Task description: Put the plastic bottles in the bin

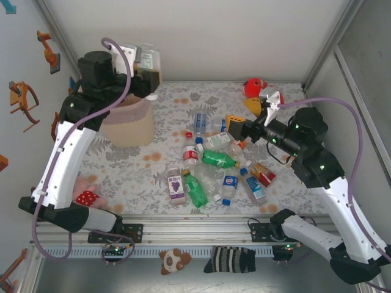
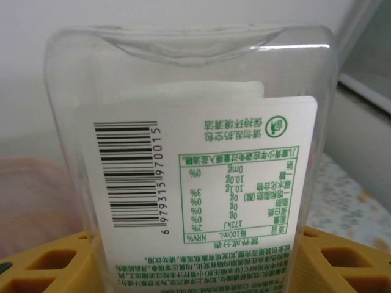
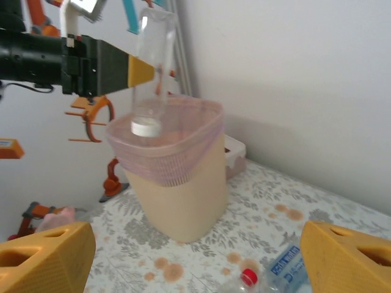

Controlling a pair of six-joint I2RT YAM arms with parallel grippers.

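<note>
Our left claw [image 3: 145, 70] grips a clear bottle [image 3: 150, 101] across its flat labelled body, above the bin [image 3: 183, 201] near its far rim. Its long axis stands vertical, white cap [image 3: 146, 127] down, base up. We judge it light, thin-walled and slippery, crushable if squeezed hard. Our right claw [image 3: 198, 238] hangs open over the other bottles [image 1: 219, 160] on the table [image 1: 122, 171].

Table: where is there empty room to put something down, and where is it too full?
Bare cloth lies in front of the bin, between it and the purple-label bottle. Another free strip runs along the back, from the bin to the red fish toy. The middle is crowded with plastic bottles.
</note>
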